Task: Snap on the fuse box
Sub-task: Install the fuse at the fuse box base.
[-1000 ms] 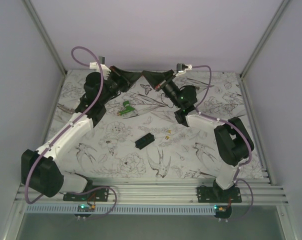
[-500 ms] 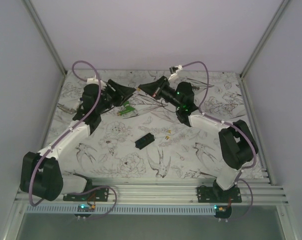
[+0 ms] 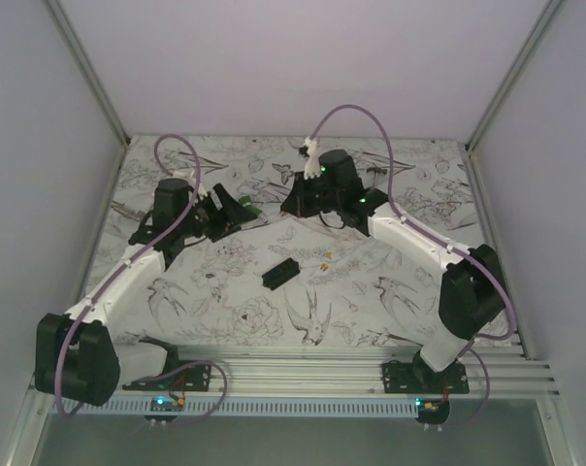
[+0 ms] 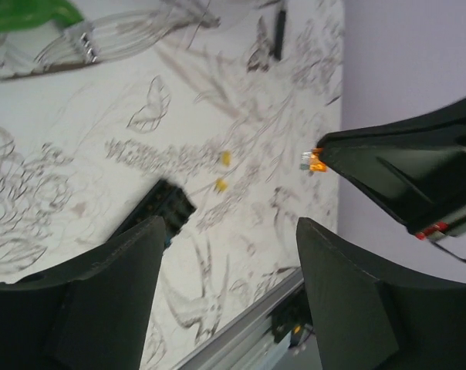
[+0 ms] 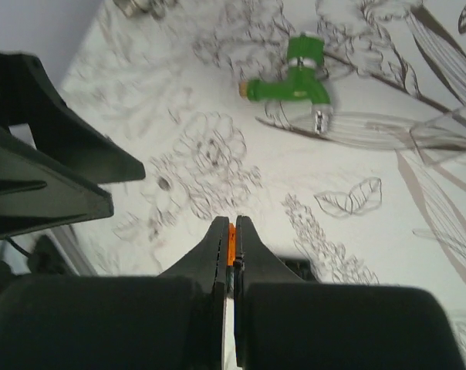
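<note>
**So, fuse pinched, box just sitting there: what could bite next**

Fuse box (image 3: pixel 282 274) lies flat around the middle of the tabletop (image 3: pixel 371 301), at a bit of an angle, with nothing holding it. Just beside it, on the right arm's side, are a couple of loose yellow bits (image 4: pixel 225 158). Beyond the box, toward the far wall, both claws hang in the air near each other. The right claw (image 5: pixel 231 223) is clenched on a tiny orange fuse (image 4: pixel 316 160). The left claw (image 4: pixel 229 223) is spread wide with nothing in it.

My worries:
- The fuse is held only by the very tips, so I'd guess it could twist or pop out when it's pushed into a slot.
- The box isn't braced, so an off-centre push may skid or tip it.
- A claw coming down could sweep the yellow bits away.
- The claws could bump each other if both head for the box.

For room, there's bare tabletop all round the box. The green piece (image 5: pixel 295 77) and a clear plastic thing (image 5: pixel 441 131) lie beyond it, out of the path. The side walls (image 3: pixel 41 146) are well apart from it.
</note>
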Available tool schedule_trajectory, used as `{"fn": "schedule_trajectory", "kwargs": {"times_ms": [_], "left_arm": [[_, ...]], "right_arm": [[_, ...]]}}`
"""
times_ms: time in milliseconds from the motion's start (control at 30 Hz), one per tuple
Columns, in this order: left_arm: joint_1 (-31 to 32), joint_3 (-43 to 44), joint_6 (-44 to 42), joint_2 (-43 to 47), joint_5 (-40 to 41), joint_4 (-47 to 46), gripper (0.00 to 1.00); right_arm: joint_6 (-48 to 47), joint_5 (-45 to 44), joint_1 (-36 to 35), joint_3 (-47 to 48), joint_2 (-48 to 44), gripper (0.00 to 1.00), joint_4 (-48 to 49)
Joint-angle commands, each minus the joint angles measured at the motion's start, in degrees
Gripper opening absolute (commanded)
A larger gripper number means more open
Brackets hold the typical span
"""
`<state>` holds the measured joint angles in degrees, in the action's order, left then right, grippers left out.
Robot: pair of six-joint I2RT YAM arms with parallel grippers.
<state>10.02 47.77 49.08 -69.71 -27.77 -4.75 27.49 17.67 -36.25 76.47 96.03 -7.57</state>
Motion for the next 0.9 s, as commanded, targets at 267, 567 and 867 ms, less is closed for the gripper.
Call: {"fn": "schedule_trajectory", "kwargs": {"times_ms": [267,567,867], "left_arm": [[-0.74,-5.26,-8.45,-5.45,-2.95,9.47,0.88],[-2.13,-7.87,-10.81,-5.36,-1.42,11.29,0.96],[-2.93,-8.5,-11.16,-5.55,-1.63,12.09,1.0]], "right_arm": [[-15.41,-17.8,-11.55,4.58,2.68,0.0,-20.08],[-17.33,-21.42,-16.34,4.48,7.38,0.0,-19.13],[-18.71,-25.29,-18.73,2.9,8.98,0.0,-18.15]]}}
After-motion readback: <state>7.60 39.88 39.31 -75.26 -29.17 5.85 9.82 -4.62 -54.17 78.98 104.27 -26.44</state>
